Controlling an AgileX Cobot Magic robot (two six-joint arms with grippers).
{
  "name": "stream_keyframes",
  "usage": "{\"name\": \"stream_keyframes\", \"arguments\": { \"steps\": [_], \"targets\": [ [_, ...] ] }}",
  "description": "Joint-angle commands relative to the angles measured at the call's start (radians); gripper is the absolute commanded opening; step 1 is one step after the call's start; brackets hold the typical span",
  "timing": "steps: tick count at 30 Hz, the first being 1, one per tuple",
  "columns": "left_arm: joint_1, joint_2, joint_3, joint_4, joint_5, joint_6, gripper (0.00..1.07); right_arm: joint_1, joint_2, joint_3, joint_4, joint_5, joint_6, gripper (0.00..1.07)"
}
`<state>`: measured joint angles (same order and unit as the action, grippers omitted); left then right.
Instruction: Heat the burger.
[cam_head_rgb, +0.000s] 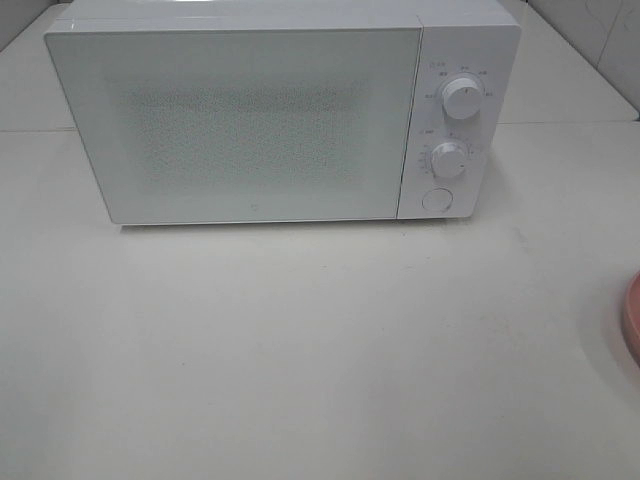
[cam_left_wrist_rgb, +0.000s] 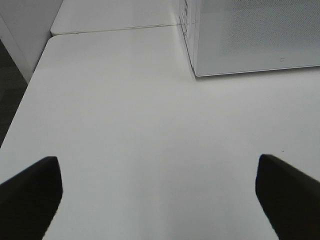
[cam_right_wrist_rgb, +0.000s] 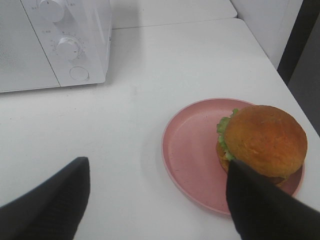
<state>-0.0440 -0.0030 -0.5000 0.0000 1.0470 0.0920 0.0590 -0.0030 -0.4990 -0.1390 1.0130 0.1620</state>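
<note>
Golden-brown burger (cam_right_wrist_rgb: 262, 139) beside right end effector (cam_right_wrist_rgb: 155, 200)

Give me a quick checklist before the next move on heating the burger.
1. Microwave door shut, must open first: not ok.
2. Burger sitting on the pink plate: ok.
3. Left tool open, empty: ok.
4. Right tool open, not gripping the burger: ok.
5. Table in front of the door free: ok.
6. Microwave interior empty: cannot tell.

Tall burger with glossy golden-brown bun and ruffled green lettuce (cam_right_wrist_rgb: 262, 140), upright, sitting off-centre on round pink plate (cam_right_wrist_rgb: 192, 150)
</note>
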Motion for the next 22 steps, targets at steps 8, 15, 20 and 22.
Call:
{"name": "stream_keyframes", "arguments": {
  "steps": [8, 15, 20, 22],
  "targets": [
    [0.046, -0.026, 0.002, 0.0, -0.009, 0.004, 1.04, -0.003, -0.026, 0.002, 0.0, -0.006, -0.01, 0.75],
    [0.045, -0.026, 0.002, 0.0, -0.009, 0.004, 1.04, -0.003, -0.026, 0.002, 0.0, -0.006, -0.01, 0.75],
    [0.045, -0.026, 0.002, 0.0, -0.009, 0.004, 1.04, -0.003, -0.026, 0.002, 0.0, -0.006, -0.01, 0.75],
    [0.045, -0.026, 0.002, 0.0, -0.009, 0.004, 1.04, -0.003, -0.026, 0.002, 0.0, -0.006, -0.01, 0.75]
  ]
}}
